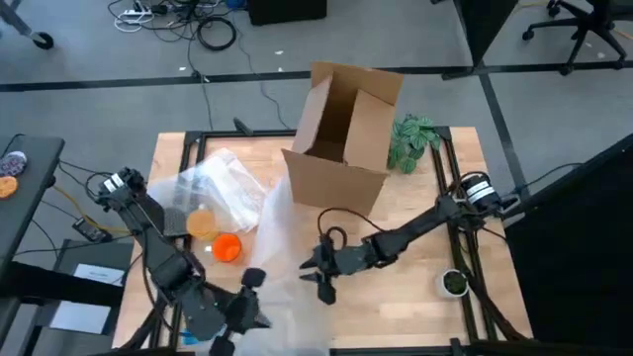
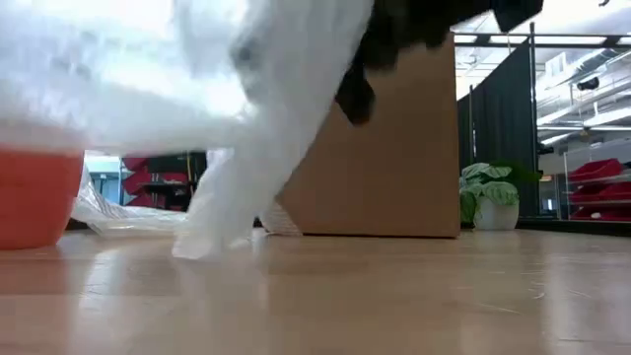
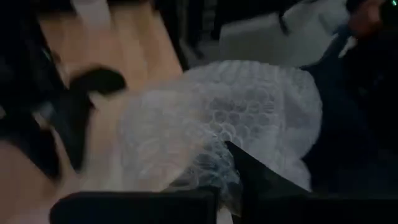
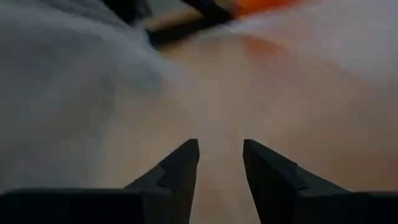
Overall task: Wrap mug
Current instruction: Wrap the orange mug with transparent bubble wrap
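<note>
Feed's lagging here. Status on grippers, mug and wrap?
Left gripper at near edge, shut on wrap. Right gripper open, mid-table, empty. Mug unwrapped, on sheet's edge. Box behind, clear.

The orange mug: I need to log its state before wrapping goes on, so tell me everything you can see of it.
The orange mug is small, rounded and bright orange, with a smooth look. It sits on the wooden table at the near-left, at the edge of the clear bubble wrap. In the low view wrap hangs in front of its upper part. No handle shows. The left gripper is nearby, not touching it.
</note>
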You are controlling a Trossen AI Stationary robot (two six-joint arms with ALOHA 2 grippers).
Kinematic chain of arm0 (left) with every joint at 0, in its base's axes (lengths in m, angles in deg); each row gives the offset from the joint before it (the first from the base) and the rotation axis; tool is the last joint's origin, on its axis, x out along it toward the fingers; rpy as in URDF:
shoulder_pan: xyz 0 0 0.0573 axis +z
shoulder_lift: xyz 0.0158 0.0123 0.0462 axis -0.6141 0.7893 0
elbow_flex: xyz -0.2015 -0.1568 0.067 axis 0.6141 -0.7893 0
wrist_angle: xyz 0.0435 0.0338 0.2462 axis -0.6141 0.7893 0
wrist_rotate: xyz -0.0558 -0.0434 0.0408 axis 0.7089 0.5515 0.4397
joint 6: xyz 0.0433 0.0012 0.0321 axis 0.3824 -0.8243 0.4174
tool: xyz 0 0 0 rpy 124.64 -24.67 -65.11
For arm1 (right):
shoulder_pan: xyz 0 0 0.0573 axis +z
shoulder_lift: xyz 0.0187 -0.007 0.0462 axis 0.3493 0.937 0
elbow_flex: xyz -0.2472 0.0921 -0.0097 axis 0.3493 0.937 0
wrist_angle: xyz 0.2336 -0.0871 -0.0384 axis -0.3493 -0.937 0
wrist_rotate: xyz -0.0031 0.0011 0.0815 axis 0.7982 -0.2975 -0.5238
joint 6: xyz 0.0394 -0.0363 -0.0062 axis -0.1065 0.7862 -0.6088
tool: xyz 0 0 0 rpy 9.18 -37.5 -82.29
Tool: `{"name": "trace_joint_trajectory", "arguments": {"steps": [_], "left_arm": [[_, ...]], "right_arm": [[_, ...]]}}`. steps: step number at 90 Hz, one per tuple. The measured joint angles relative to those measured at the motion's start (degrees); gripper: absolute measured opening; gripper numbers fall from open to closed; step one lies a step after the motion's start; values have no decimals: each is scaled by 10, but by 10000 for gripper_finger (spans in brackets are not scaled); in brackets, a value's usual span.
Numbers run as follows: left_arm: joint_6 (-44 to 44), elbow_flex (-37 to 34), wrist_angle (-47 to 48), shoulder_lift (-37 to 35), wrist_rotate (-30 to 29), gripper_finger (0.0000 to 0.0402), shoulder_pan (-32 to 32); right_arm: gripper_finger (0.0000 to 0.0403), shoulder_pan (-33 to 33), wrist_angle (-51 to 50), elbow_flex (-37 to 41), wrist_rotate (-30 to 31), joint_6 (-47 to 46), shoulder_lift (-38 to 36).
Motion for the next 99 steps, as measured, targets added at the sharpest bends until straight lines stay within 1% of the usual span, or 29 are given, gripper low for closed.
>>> {"name": "trace_joint_trajectory", "arguments": {"steps": [7, 16, 29, 39, 46, 61, 66, 70, 85, 92, 99], "left_arm": [[-27, -8, 6, 0, 0, 0, -15], [-80, -26, 24, 0, -6, 0, -25], [-183, -46, 92, -1, -49, 0, -26], [-236, -58, 104, -11, -90, 0, -26], [-267, -63, 108, -27, -142, 0, -25], [-379, -63, 135, -75, -306, 0, -17], [-409, -63, 139, -91, -355, 0, -14], [-418, -63, 140, -101, -380, 0, -8], [-419, -63, 134, -111, -442, 0, 42], [-408, -63, 134, -111, -467, 0, 74], [-388, -63, 134, -111, -482, 0, 108]], "right_arm": [[111, -16, -35, 0, 6, -6, 0], [111, -32, -49, 0, 7, -3, 0], [111, -42, -51, 0, 14, -7, 0], [111, -32, -35, 0, -2, -7, -10], [111, -14, -21, 0, -20, -2, -28], [111, 38, -19, 0, -24, 37, -96], [111, 59, -15, 0, -8, 58, -127], [111, 78, -16, 0, 14, 80, -153], [111, 157, -8, 0, 106, 176, -237], [111, 191, 4, 0, 139, 218, -259], [111, 216, 13, 0, 160, 245, -269]]}}
